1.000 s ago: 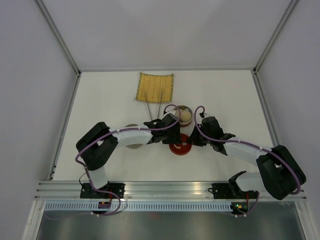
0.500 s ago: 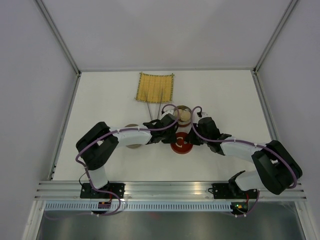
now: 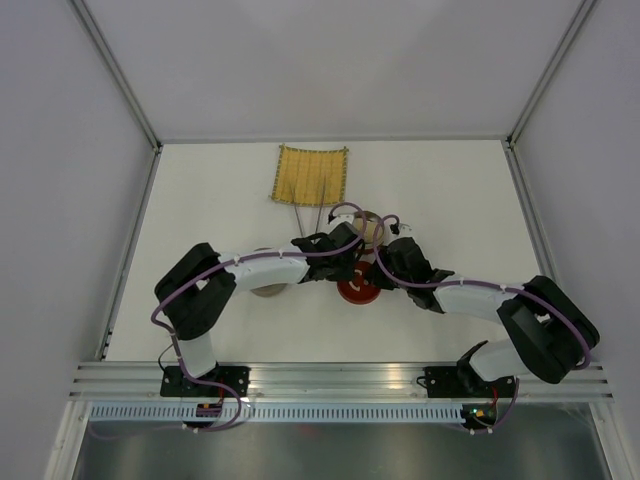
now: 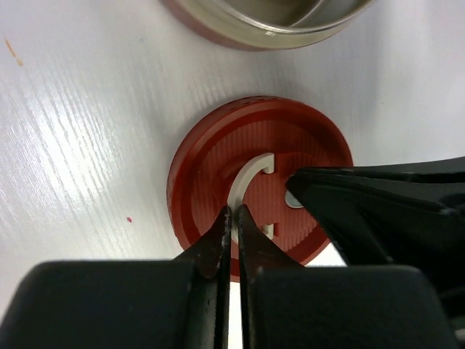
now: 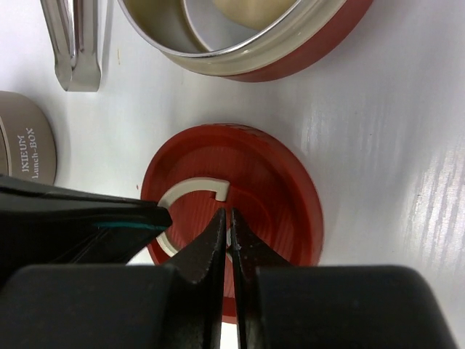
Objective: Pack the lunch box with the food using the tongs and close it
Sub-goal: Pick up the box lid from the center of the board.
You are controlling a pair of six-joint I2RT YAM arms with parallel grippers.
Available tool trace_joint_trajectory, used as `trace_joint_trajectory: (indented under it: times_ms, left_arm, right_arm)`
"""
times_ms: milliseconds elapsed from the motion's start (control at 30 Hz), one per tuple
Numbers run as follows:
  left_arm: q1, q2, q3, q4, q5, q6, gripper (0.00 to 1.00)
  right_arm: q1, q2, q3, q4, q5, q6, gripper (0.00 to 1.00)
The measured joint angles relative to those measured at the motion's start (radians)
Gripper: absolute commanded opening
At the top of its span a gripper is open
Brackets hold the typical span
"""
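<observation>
The red round lid of the lunch box lies flat on the table, just in front of the open steel tin. A pale piece of food shows inside that tin. My left gripper is shut on the lid's white ring handle. From the other side, my right gripper is shut at the lid's middle, with a thin white sliver between its tips. The two grippers meet over the lid. The silver tongs lie beside the tin.
A beige tin marked Lunch-BOX stands left of the lid, partly under my left arm. The yellow bamboo mat lies further back, with the tongs' arms reaching onto it.
My left gripper has closed on the lid's white handle. The right arm has slid a little left, keeping its gripper over the lid.
</observation>
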Motion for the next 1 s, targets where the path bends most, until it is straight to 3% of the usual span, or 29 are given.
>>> trace_joint_trajectory:
  times_ms: [200,333,433,500,700,800,900,933,1000]
  left_arm:
    - [-0.042,0.005,0.06,-0.026,-0.045,0.018,0.08]
    - [-0.048,0.01,0.06,-0.02,-0.048,0.02,0.25]
    - [-0.057,0.027,0.061,-0.021,-0.048,0.02,0.27]
    - [-0.06,0.045,0.062,-0.023,-0.048,0.02,0.25]
    - [-0.06,0.066,0.069,-0.021,-0.062,0.02,0.04]
    - [-0.065,0.066,0.073,-0.02,-0.072,0.021,0.02]
    - [-0.067,0.066,0.074,-0.022,-0.087,0.027,0.02]
    - [-0.067,0.066,0.074,-0.023,-0.099,0.034,0.02]
    - [-0.067,0.064,0.075,-0.023,-0.102,0.047,0.02]
  right_arm:
    - [0.018,0.006,0.0,0.011,0.047,0.046,0.11]
    - [0.021,0.006,-0.004,0.015,0.061,0.071,0.1]
    - [0.025,0.005,-0.005,0.014,0.072,0.081,0.1]
    - [0.026,0.001,-0.007,0.013,0.076,0.086,0.11]
    - [0.031,-0.037,-0.019,-0.029,0.094,0.094,0.13]
    - [0.031,-0.061,-0.019,-0.076,0.099,0.097,0.18]
    - [0.032,-0.102,-0.018,-0.144,0.097,0.094,0.32]
    - [0.032,-0.121,-0.014,-0.186,0.097,0.092,0.43]
    - [0.032,-0.168,-0.001,-0.251,0.093,0.093,0.54]
